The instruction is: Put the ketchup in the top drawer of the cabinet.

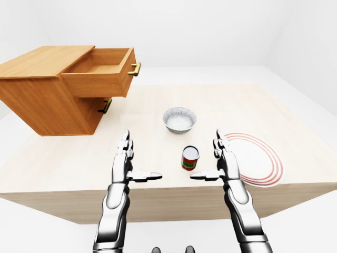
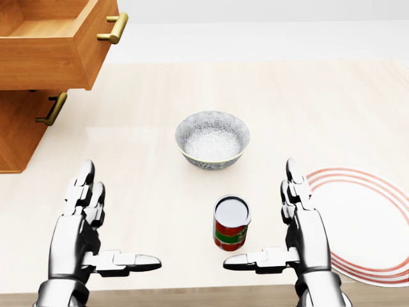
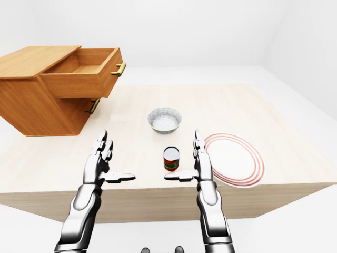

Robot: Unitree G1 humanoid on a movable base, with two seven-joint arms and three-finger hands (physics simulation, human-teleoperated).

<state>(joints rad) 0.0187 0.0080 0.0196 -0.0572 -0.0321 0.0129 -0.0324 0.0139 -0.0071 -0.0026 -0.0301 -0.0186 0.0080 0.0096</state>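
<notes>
So the ketchup (image 2: 231, 223), really a little red can, stands upright on the bench (image 2: 153, 128) near its near edge, just left of the right hand (image 2: 300, 224). That hand is clearly nearer than the left hand (image 2: 83, 224). Both sets of fingers are spread open, holding nothing. The top drawer (image 1: 100, 71) is pulled open far left.

Head cam sits close, looking steeply down. The two eye cams sit further off, looking shallower; all three share the pale wooden table (image 1: 295, 100) and open-drawered wooden cabinet (image 1: 39, 100).
</notes>
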